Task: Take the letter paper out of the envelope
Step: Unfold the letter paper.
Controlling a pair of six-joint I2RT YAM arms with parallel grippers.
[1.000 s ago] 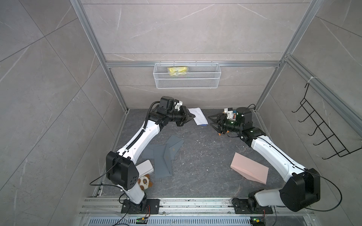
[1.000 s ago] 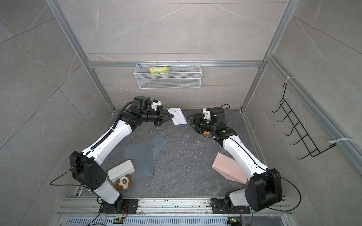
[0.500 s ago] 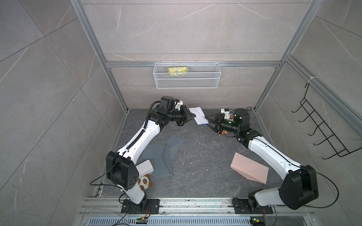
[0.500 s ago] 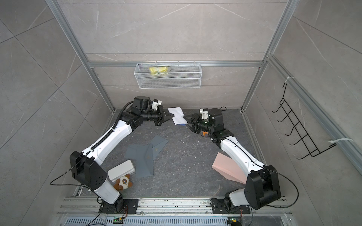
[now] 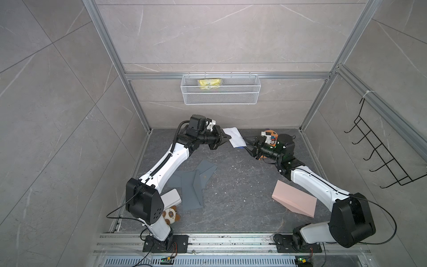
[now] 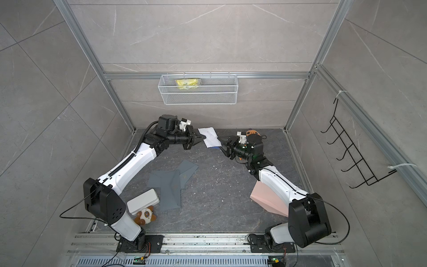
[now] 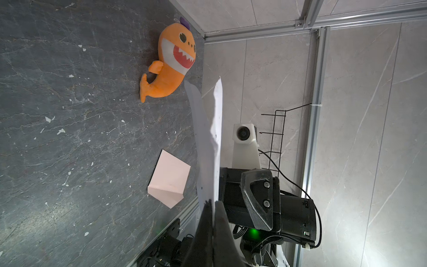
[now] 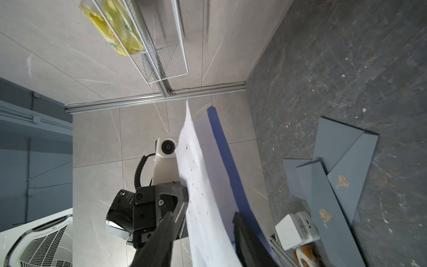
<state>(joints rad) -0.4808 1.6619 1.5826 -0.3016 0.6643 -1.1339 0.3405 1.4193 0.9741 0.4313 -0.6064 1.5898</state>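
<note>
My left gripper (image 5: 227, 138) (image 6: 202, 136) (image 7: 213, 203) is shut on one end of a folded white letter paper with a blue edge (image 8: 221, 143) (image 5: 241, 148) held in the air near the back wall. Its white layer (image 5: 234, 136) (image 6: 209, 136) (image 8: 196, 173) (image 7: 216, 129) with small dots lies against its other, pale layer. My right gripper (image 5: 246, 146) (image 6: 220, 144) (image 8: 205, 213) is at the opposite end. It is open, with the white sheet passing between its fingers (image 8: 242, 231) and a gap on both sides. The blue edge runs behind one finger.
Several grey-blue envelopes (image 5: 194, 182) lie on the dark floor at the left, a pink one (image 5: 293, 200) at the right. An orange plush (image 7: 171, 62) sits behind my right wrist. A white box (image 5: 171, 196) and panda toy (image 5: 171, 215) are by the left base. A wire basket (image 5: 220, 89) hangs on the back wall.
My right arm has moved left to the paper's free end and its jaws have narrowed around the sheet. The left arm has held still.
</note>
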